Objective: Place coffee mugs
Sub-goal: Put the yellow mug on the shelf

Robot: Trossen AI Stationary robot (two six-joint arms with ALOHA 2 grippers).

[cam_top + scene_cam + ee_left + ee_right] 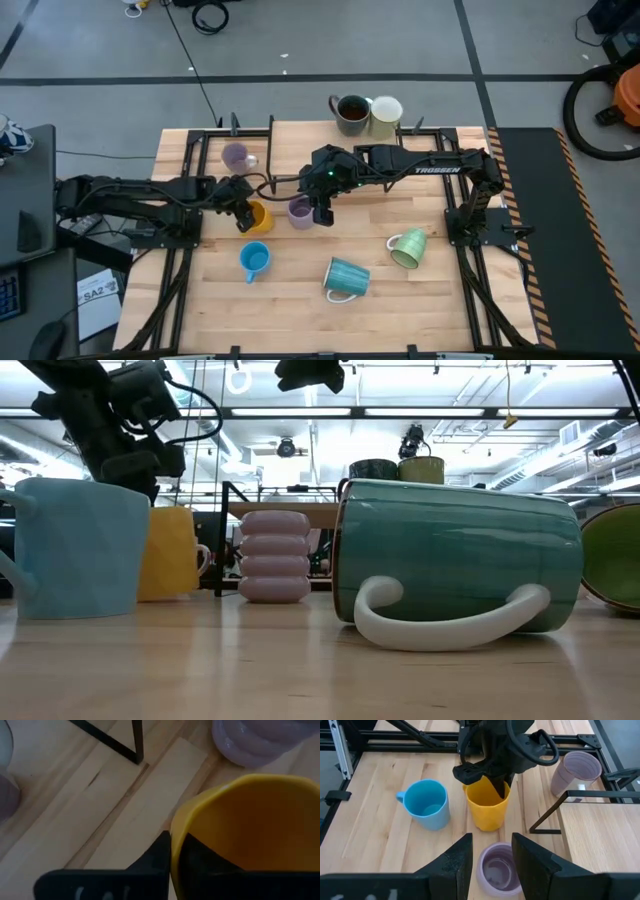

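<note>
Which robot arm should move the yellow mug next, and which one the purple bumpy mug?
The left gripper suits the yellow mug: one finger is already inside its rim. The right gripper suits the ridged lavender mug, open above it.

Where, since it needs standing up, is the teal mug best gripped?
Probably the rim at its open end, coming in low from the left with one finger inside. The teal mug lies on its side with its mouth facing left and its handle low on the front side, so the rim is the easiest part to reach.
</note>
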